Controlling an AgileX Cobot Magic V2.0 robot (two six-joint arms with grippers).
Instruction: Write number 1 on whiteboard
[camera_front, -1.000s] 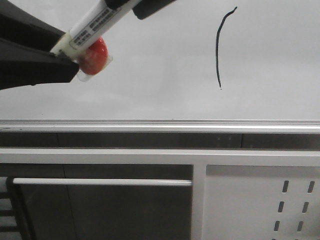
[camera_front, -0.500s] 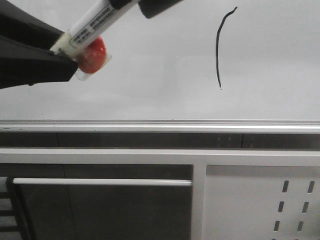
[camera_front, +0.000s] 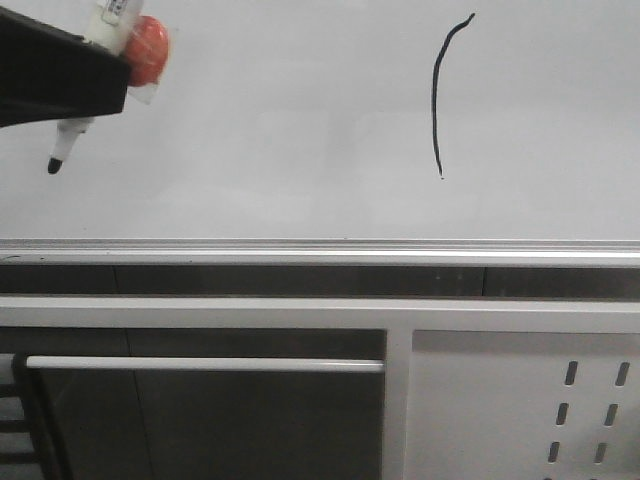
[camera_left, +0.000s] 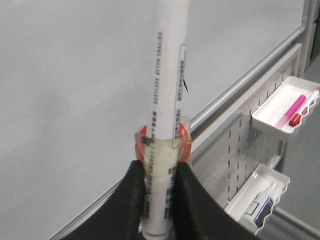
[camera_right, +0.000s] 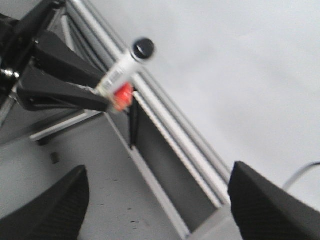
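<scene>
done: number 1 (camera_front: 437, 95) already drawn on whiteboard (camera_front: 280, 120)
left jaws: clamped on marker (camera_left: 162, 145)
right jaws: apart, empty
left: nothing much

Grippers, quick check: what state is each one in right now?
Left gripper: closed on the marker.
Right gripper: open, fingers wide apart, holding nothing.

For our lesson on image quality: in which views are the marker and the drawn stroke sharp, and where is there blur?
Front view: the number 1 is crisp on the evenly lit whiteboard. Left wrist view: the marker print is readable, fairly sharp. Right wrist view: the marker is smeared by blur, and the right fingers are soft dark shapes.
</scene>
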